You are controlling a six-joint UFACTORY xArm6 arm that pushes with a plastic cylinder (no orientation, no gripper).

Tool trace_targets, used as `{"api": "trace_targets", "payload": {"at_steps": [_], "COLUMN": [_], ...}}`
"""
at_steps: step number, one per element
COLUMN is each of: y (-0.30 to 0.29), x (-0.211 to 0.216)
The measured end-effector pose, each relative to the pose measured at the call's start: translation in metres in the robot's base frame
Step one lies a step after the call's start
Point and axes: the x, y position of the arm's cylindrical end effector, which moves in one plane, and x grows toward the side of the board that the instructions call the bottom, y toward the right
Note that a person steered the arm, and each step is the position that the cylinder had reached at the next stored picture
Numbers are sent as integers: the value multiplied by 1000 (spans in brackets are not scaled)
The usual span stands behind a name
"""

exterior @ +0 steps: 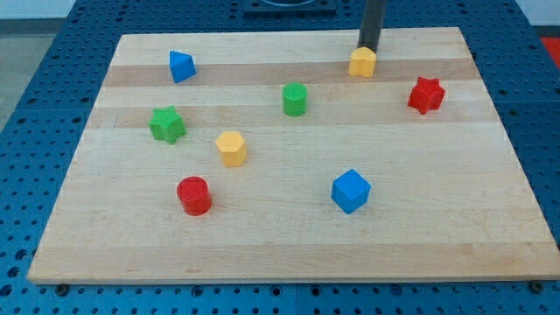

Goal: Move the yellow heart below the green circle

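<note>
The yellow heart [362, 62] lies near the view's top, right of centre. My tip [367, 47] stands just above it at its upper edge, touching or nearly touching. The green circle [295, 99] sits to the lower left of the heart, about a block's width of bare board between them. The rod rises from the tip out of the view's top.
A wooden board [490, 219] carries the blocks. A red star [426, 94] is right of the heart. A yellow hexagon [232, 148], green star [166, 124], blue triangle [181, 66], red circle [193, 195] and blue cube [351, 191] lie elsewhere.
</note>
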Motion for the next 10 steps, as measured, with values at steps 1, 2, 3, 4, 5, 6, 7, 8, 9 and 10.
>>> {"api": "trace_targets", "payload": {"at_steps": [1,2,3,4,5,6,7,8,9,10], "y": [5,2,-21,-53,-55,-51,-50,-50,-50,-49], "x": [0,3,12,17,31,31,39,55,73,91]}}
